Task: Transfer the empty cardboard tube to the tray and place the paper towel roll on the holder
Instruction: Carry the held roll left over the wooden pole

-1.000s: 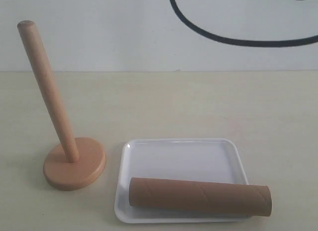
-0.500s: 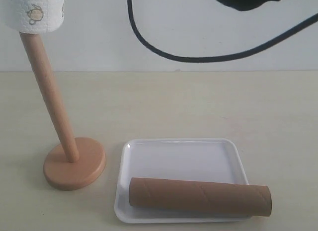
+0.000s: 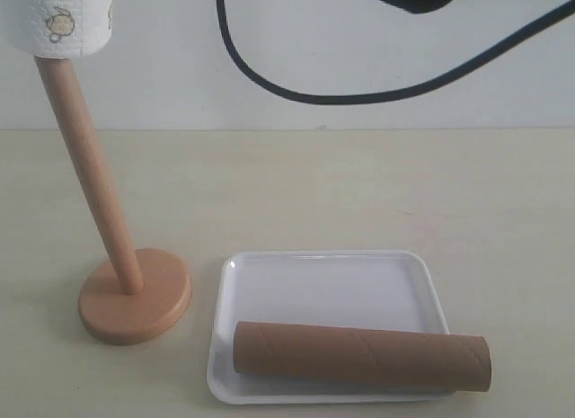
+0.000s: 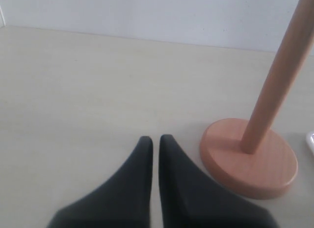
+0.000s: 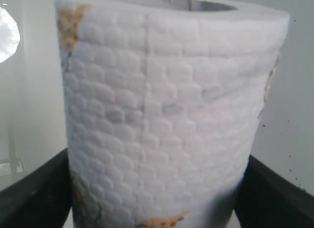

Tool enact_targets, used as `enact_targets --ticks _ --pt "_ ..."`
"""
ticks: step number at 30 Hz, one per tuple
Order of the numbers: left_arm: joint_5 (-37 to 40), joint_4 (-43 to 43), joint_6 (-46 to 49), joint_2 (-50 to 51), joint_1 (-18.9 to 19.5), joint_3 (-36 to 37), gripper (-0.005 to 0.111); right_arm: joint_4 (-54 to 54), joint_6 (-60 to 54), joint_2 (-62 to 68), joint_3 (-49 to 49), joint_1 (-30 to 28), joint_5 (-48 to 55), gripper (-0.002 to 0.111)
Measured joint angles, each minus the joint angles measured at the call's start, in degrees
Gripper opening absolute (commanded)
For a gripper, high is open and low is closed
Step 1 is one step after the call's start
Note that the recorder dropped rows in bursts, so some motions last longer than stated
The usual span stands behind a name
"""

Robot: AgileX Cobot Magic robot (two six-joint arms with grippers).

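My right gripper (image 5: 154,189) clamps the roll (image 3: 61,21), whose lower end covers the top of the holder (image 3: 90,184) post. My left gripper (image 4: 155,144) is pinched closed and empty near the holder's base. The tube (image 3: 359,355) lies on the tray (image 3: 332,283), beside the holder.

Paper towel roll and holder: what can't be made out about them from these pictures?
- paper towel roll: exterior view, top cut off by the frame edge.
- holder post tip: exterior view, hidden by the roll; whether inside the core, cannot tell.
- right wrist view: roll blocks the post.
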Motion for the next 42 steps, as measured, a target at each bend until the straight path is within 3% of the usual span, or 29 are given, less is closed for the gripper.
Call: enact_targets --ticks 6,42 --pt "0.0 0.0 0.0 0.0 0.0 0.0 0.004 -1.45 -2.44 0.47 -0.22 2.72 2.7 0.0" --pt "0.0 0.0 0.0 0.0 0.0 0.0 0.004 -1.66 -4.58 13.9 -0.32 2.77 4.69 0.0"
